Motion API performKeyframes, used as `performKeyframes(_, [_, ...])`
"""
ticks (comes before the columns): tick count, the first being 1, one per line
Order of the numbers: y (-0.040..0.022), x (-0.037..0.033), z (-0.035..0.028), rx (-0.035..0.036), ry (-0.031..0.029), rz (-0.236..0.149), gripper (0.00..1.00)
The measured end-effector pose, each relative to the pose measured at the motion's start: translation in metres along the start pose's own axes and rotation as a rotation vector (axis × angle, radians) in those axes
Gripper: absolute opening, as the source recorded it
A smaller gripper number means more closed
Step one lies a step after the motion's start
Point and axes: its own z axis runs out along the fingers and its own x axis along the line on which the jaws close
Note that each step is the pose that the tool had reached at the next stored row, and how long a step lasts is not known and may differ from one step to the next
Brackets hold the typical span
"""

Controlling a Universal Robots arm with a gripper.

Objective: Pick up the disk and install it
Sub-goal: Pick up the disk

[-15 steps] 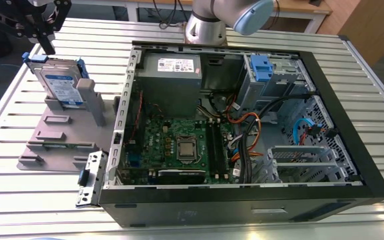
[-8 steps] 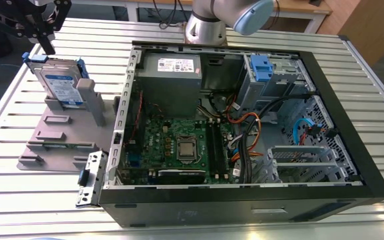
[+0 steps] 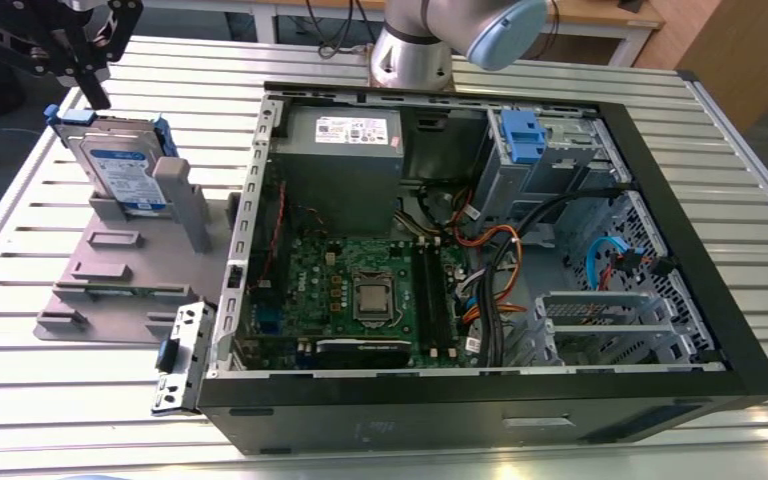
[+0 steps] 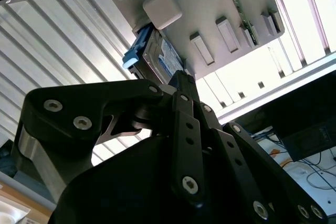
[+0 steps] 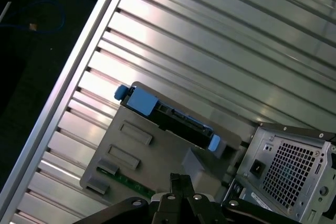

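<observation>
Nearest to us in the exterior view, a small silver sheet-metal bracket with a black knob leans against the corner of a black steel computer case [image 3: 491, 410]. The case lies on its side with its panel off. Inside it we see a green circuit board [image 3: 357, 290] studded with chips, a tangle of orange and black cables [image 3: 491, 260], and farther back a large, smooth grey metal box with a small white sticker [image 3: 344, 140]. All of this rests on a ribbed table of bright aluminium slats [image 3: 744, 200]. To the exterior view's left of the case stands a matte grey plastic fixture with blocky posts [image 3: 117, 270], which we also see in both wrist views [image 4: 210, 3] [image 5: 142, 150]. The flat rectangular silver-grey disk with a blue-and-white label and a blue plastic bracket [image 3: 124, 165] stands on edge in this fixture, tilted back and outside the case; both wrist views show it too [image 4: 163, 59] [image 5: 173, 119]. Above its top edge hangs the black, bolted-linkage gripper [image 3: 95, 98] [image 4: 181, 74] [image 5: 177, 178]. Its fingertips are drawn together with nothing between them. Farthest back rises the rounded silver-grey arm [image 3: 424, 50].
</observation>
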Motion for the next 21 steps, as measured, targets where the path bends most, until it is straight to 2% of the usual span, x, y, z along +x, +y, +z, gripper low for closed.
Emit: performKeyframes(21, [0.0,0.0,0.0,-0.0012,0.0019,-0.048,0.11])
